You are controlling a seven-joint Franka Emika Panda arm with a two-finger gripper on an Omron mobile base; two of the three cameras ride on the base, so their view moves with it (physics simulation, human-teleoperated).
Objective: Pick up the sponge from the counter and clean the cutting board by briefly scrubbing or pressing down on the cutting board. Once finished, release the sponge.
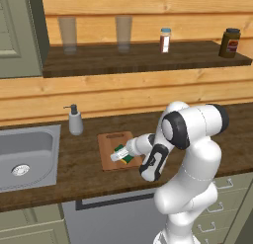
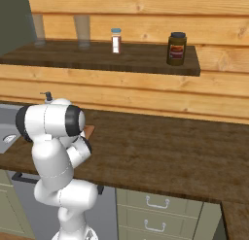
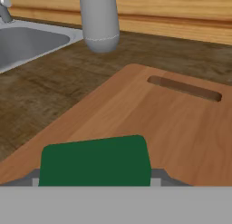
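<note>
Green-topped sponge [image 3: 95,160] is held over reddish cutting board [image 3: 172,128].

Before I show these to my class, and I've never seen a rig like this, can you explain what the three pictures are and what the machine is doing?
It is a white robot arm in a simulated kitchen. Two pictures come from cameras on its base, behind it to the left and right. The third looks along its gripper.

On the dark counter lie a steel sink, a soap dispenser and a reddish cutting board. A shelf above holds glasses and jars.

The gripper holds a sponge, green top, yellow body, over the board. The hand view shows the green face close up, with the board's slot handle beyond.
</note>
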